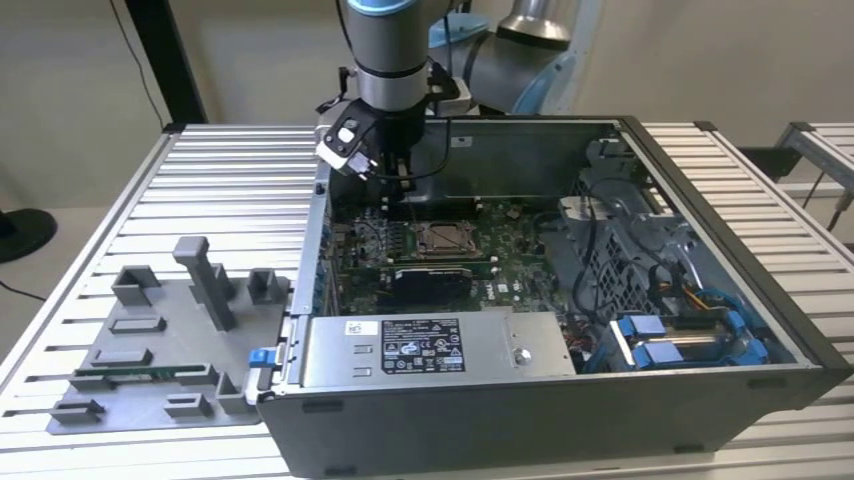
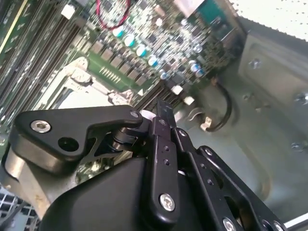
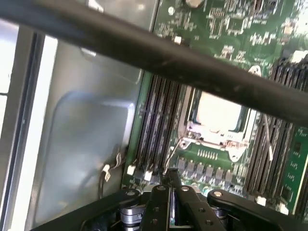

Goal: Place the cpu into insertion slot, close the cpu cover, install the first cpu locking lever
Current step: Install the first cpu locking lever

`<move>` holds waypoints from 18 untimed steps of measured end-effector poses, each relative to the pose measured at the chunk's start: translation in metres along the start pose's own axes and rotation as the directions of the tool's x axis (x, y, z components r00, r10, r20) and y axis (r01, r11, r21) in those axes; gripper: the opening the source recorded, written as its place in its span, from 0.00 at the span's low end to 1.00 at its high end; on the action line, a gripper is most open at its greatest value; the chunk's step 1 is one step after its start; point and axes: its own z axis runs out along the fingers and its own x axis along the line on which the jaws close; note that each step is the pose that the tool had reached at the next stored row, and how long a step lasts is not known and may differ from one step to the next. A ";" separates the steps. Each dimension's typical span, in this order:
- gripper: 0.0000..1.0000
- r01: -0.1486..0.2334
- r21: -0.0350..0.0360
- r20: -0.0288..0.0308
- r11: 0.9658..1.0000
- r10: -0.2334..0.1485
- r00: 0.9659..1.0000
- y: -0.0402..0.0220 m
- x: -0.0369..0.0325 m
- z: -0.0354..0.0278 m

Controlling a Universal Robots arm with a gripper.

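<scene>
end effector (image 3: 169,178), tips pressed together and empty, hangs near the lowered cpu cover (image 3: 210,135); hooking the thin locking lever (image 3: 173,148) likely needs a slow, squarely aligned push.

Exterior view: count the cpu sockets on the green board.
1. The insertion slot sits mid-board, just beyond the long black block, near the gripper. The power supply covers part of the board, so another may be hidden.
</scene>
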 end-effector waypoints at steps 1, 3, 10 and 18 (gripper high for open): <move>0.00 0.001 -0.005 0.001 1.000 -0.001 1.000 0.0010 -0.0004 -0.0001; 0.00 0.004 -0.017 0.003 1.000 -0.004 1.000 0.0031 -0.0013 -0.0001; 0.00 0.013 -0.058 0.011 0.998 -0.012 1.000 0.0120 -0.0043 0.0000; 0.00 0.017 -0.077 0.015 0.997 -0.016 1.000 0.0181 -0.0064 0.0000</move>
